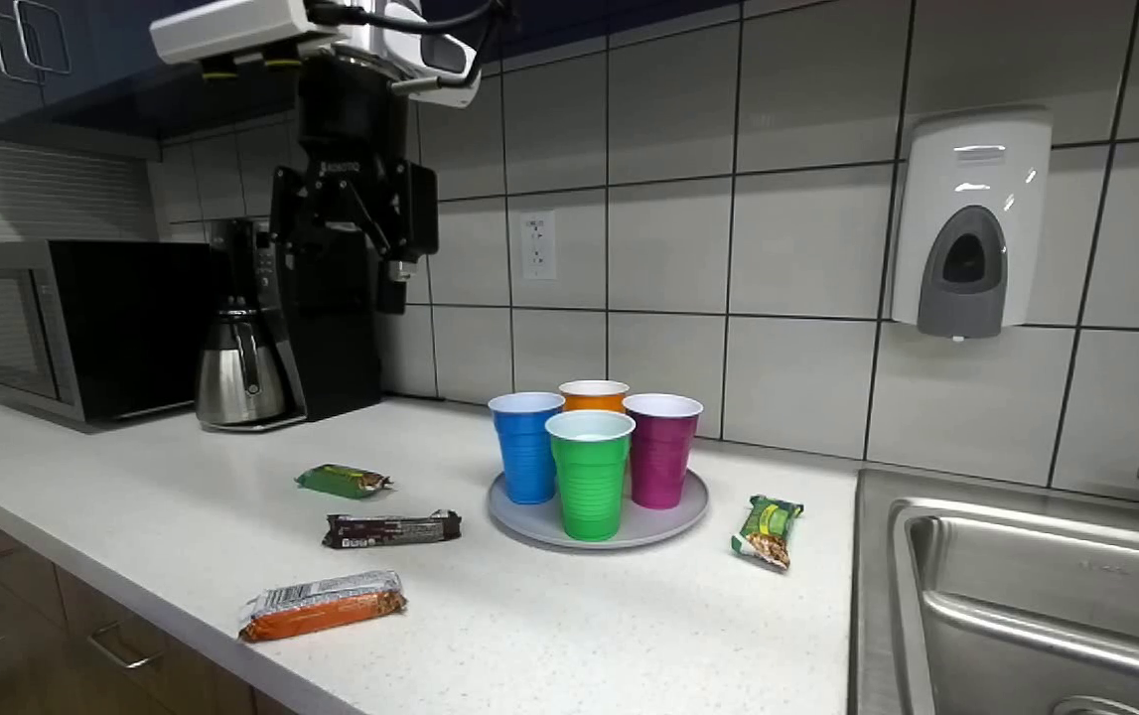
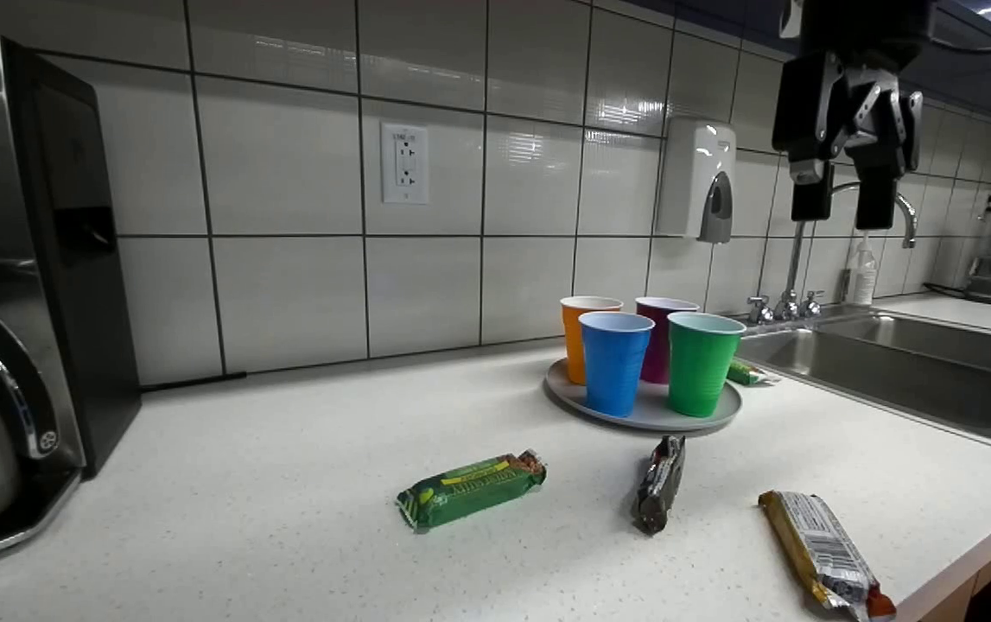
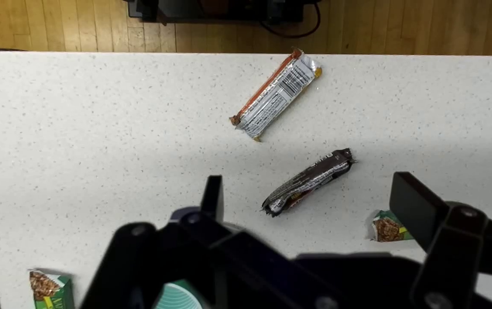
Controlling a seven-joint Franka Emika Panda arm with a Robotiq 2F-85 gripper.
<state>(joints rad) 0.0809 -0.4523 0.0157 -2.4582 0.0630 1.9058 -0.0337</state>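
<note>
My gripper point(image 2: 843, 206) hangs high above the counter, its jaws wide apart and nothing between them. In the wrist view a dark brown wrapped bar point(image 3: 308, 182) lies on the counter below the gap. Beyond it is an orange and silver bar point(image 3: 276, 96). One finger partly hides a green bar point(image 3: 385, 229); another green bar point(image 3: 52, 292) lies at the lower left. In both exterior views a grey plate point(image 1: 668, 523) bears a blue cup point(image 1: 527, 457), a green cup point(image 1: 591, 487), a purple cup point(image 1: 659, 462) and an orange cup point(image 2: 577, 345), all upright.
A coffee maker point(image 1: 331, 328) with a steel carafe point(image 1: 239, 372) and a microwave point(image 1: 132, 318) stand at one end of the counter. The sink point(image 1: 1075, 596) is at the opposite end, near a wall soap dispenser point(image 1: 971, 218). Tiled wall runs behind; the counter's front edge point(image 1: 132, 576) lies near the orange bar.
</note>
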